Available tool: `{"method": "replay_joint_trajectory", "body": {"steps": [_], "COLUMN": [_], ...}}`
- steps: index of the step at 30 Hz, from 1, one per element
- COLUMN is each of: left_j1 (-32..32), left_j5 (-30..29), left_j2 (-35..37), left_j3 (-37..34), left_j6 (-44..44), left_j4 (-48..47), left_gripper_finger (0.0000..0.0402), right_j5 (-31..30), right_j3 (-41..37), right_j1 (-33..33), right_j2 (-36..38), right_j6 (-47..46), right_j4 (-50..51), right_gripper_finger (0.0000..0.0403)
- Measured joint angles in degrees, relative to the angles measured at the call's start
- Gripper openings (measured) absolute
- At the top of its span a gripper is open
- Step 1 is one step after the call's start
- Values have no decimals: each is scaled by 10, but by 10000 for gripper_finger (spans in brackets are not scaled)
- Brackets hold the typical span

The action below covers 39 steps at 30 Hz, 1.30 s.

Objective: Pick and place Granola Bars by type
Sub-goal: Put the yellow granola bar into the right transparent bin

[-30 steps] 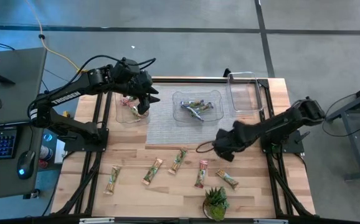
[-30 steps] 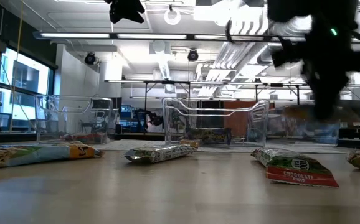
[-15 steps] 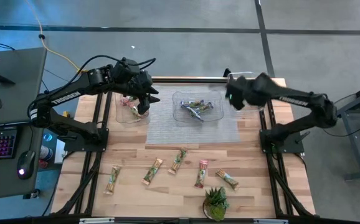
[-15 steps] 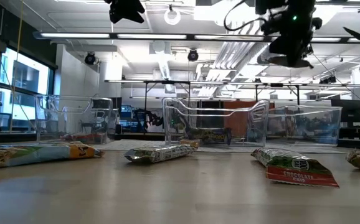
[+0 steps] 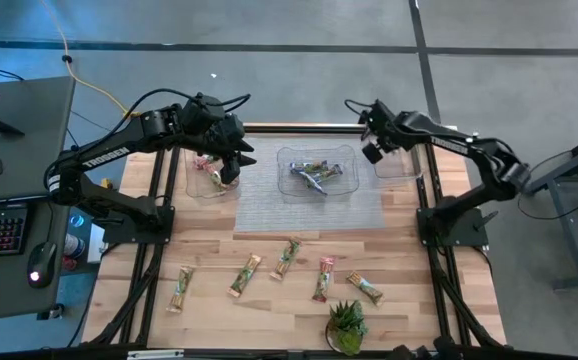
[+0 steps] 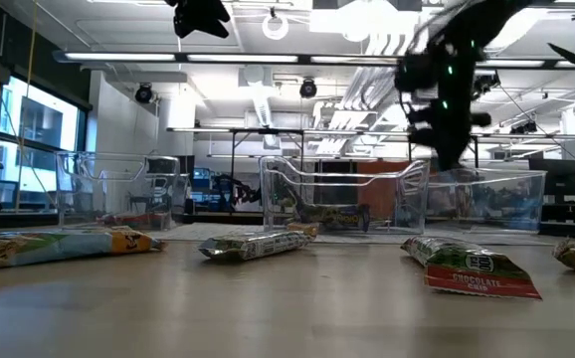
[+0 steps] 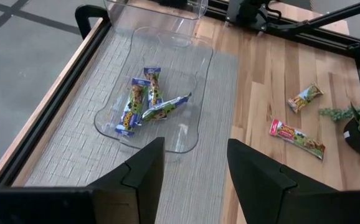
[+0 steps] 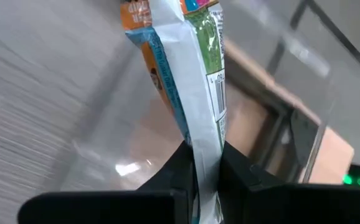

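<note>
My right pincer (image 8: 203, 163), upper right of the high view, is clamped on one granola bar (image 8: 189, 74) above the right clear tray (image 5: 401, 165). My left pincer (image 7: 195, 168), fingers apart, hangs over the left tray (image 5: 207, 178). Five bars (image 5: 287, 257) lie across the lower worktop (image 5: 209, 250); others fill the middle tray (image 5: 317, 172).

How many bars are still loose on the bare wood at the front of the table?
5, in a row: far-left bar, second bar, middle bar, fourth bar, and right bar beside the plant. None looks hidden.
</note>
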<state>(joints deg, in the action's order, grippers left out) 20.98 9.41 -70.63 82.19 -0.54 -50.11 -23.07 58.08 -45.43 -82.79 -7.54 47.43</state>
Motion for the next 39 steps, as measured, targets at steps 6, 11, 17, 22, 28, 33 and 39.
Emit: {"method": "replay_joint_trajectory", "body": {"steps": [6, 11, 17, 22, 28, 33, 39], "left_j1": [0, 0, 0, 0, 0, -13, -108], "left_j5": [0, 0, 0, 0, 21, 49, 142], "left_j2": [0, 0, 0, 0, 0, 0, 0], "left_j3": [0, 0, 0, 0, -1, -36, -125], "left_j6": [0, 0, 0, -14, -15, -72, -173], "left_j4": [0, 0, 0, 0, -64, -137, -156], "left_gripper_finger": [168, 168, 168, 168, 168, 168, 168], "right_j5": [-3, 5, -12, -17, -43, -40, -38], "right_j3": [-77, -88, -65, -35, 61, 144, 195], "right_j1": [-21, -29, -29, -22, 41, 130, 234], "right_j2": [-13, -11, -12, -14, -13, -12, -11], "right_j6": [1, -6, 42, 66, 78, 68, 37], "right_j4": [-41, -62, -59, -40, 59, 93, 23], "right_gripper_finger": [40, 60, 97, 126, 130, 130, 130]}}
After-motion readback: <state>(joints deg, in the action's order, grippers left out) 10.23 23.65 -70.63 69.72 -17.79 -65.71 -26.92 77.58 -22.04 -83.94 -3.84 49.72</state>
